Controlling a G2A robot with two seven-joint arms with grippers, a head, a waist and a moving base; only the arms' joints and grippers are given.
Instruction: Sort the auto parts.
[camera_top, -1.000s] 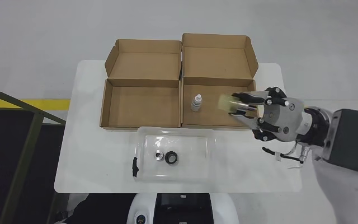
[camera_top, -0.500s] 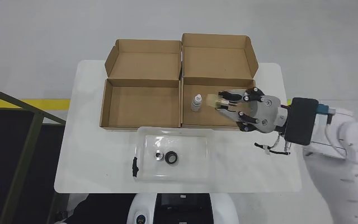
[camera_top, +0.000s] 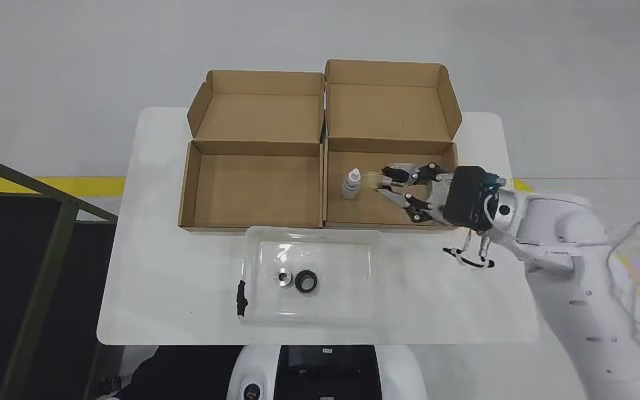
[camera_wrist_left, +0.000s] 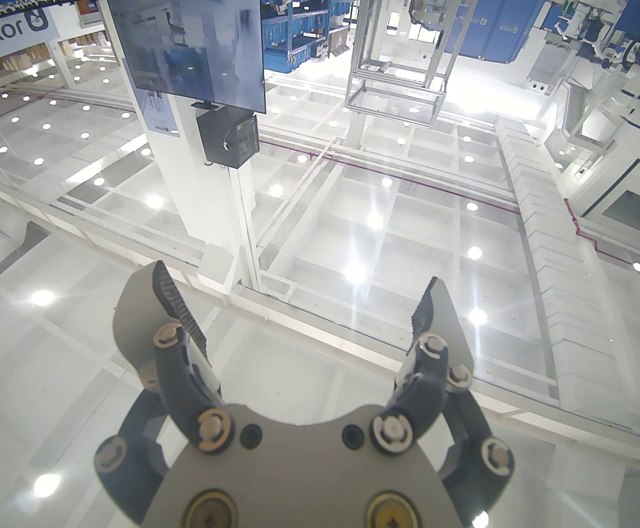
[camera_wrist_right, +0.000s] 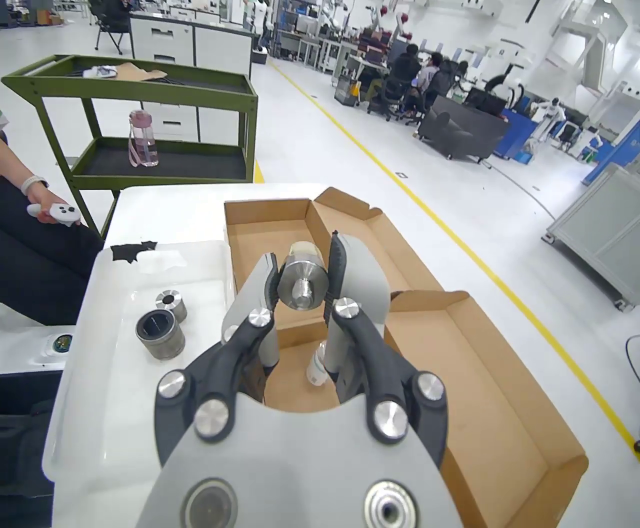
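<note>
One metal cylinder (camera_top: 381, 180), clamped in the right pincer (camera_top: 392, 184), hangs over the right box (camera_top: 342, 208), just right of a small bottle (camera_top: 351, 183).

Left wrist view: left pincer (camera_wrist_left: 300, 310) spread wide, empty.

Right wrist view: grip spans the cylinder's smooth round flank. It is likely heavy, rigid and slippery. Box walls hem the descent, and the box floor right of the bottle is open.

bottle (camera_wrist_right: 316, 367): partly hidden behind right end effector (camera_wrist_right: 301, 287) | black piece (camera_top: 240, 297): too small to tell

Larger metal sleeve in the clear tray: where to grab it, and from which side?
Probably from above, with the fingers on the outer wall of the larger sleeve. It stands upright, bore up, in the clear tray. The smaller sleeve sits close beside it, so close across the two flanks clear of that neighbour.
</note>
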